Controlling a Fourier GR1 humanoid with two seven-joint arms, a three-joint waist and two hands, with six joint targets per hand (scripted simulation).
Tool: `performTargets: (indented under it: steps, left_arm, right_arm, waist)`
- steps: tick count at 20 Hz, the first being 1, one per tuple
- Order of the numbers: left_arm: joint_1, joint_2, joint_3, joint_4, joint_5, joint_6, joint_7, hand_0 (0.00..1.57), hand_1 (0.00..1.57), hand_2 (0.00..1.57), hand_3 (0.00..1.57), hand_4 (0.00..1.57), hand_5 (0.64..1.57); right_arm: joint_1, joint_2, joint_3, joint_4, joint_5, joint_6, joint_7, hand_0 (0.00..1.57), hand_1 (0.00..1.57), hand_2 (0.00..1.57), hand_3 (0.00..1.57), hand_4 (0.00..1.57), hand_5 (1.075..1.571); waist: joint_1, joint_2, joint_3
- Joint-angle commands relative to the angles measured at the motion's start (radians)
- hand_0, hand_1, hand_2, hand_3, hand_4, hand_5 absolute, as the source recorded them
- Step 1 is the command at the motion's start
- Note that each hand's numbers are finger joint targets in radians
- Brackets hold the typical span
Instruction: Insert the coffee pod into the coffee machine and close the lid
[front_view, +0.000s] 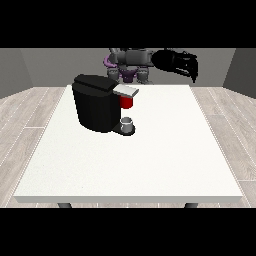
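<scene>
- The hand at the view's right (184, 64) is raised above the table's far edge, black and glossy; its fingers (194, 75) hang downward in a slack curve, with nothing between them.
- Behind that hand a dark forearm (162, 60) runs back to the robot's torso (131, 62), grey with purple parts, only partly seen over the table's far edge.
- The other hand cannot be made out; the coffee machine covers the area where it would show.
- The coffee machine (97, 104) is a black, boxy body with rounded corners, standing on the far left part of the table, well apart from the raised hand.
- Its grey, flat lid (125, 90) juts out toward the view's right, over a red part (127, 102); whether this red part is the coffee pod cannot be told.
- A small grey cup (128, 123) stands on the machine's dark base, below the red part.
- The table (150, 165) is white, matt and flat; its legs are cut off below.
</scene>
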Motion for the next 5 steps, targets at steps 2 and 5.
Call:
performTargets:
  steps: [2,5]
  left_arm:
    - [0.149,0.009,0.027,0.039,-0.011,0.021,-0.065,0.0,0.0,0.0,0.0,0.27,1.571]
    - [0.139,0.049,0.096,0.068,0.048,-0.004,-0.028,0.0,0.0,0.0,0.0,0.27,1.571]
  right_arm:
    - [0.133,0.136,0.087,-0.057,-0.011,0.01,-0.095,0.0,0.0,0.0,0.0,0.18,1.571]
    - [0.19,0.211,0.142,-0.055,-0.01,0.005,-0.131,0.0,0.0,0.0,0.0,0.26,1.571]
  waist:
    - [-0.107,-0.11,-0.0005]
    - [-0.159,-0.147,-0.0004]
